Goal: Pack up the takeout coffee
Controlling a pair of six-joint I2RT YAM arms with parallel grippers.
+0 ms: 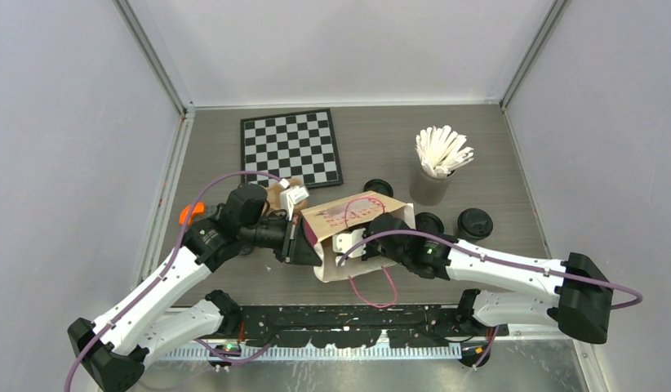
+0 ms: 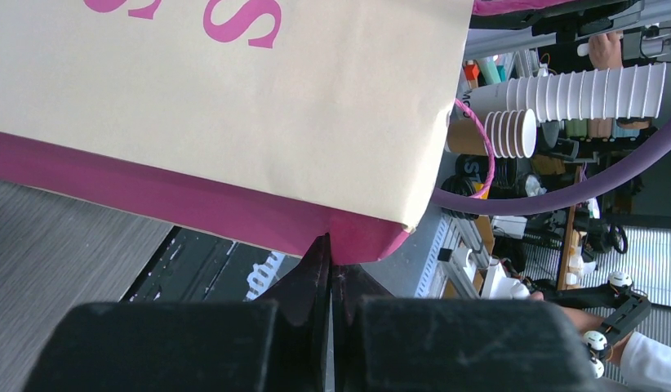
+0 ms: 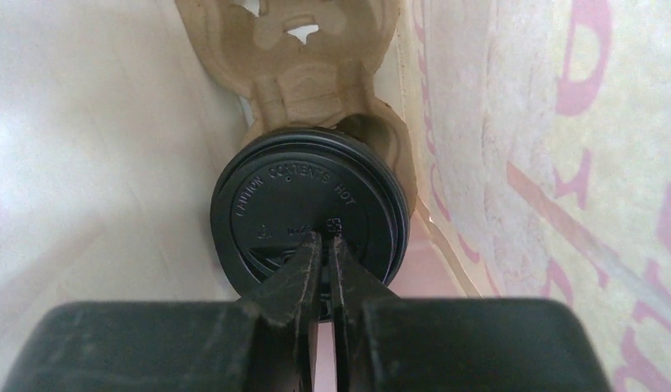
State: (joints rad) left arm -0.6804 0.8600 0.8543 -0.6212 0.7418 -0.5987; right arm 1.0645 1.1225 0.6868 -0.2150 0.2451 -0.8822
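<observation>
- Reaching leftward from its base, the right arm [image 1: 495,265] lies low with the forearm near level. Its wrist enters the mouth of the bag [image 1: 348,211], which stands tilted on the table [image 1: 381,139].
- Left arm [image 1: 177,269]: extended up and to the right from its base, elbow bent, wrist turned toward the bag's left end.
- Left gripper [image 2: 331,253]: jaws clenched on the bag's pink edge fold, with the paper pinched between the tips.
- Right gripper [image 3: 326,237]: inside the bag, pointing along its length.
- Lid [image 3: 291,204]: black and round, its face toward the right wrist camera, embossed caution wording legible. It sits directly ahead of the right gripper, inside the bag, at the near pocket of the pulp tray [image 3: 308,82]. The rest of the tray lies deeper in.
- The cup under the lid is hidden behind it.
- Right jaws: nearly closed, with only a thin slit between them. The tips are over the lid's face, inside its near edge. Whether they pinch or touch the lid cannot be told.
- Outside the bag, three black rounds [image 1: 474,223] rest on the table, one behind the bag and two to its right. Whether these are lids or cups cannot be told.
- Stick cup [image 1: 432,186]: upright, behind the two right-hand rounds.
- Checkerboard [image 1: 291,147]: flat at the far side of the table, apart from the bag.
</observation>
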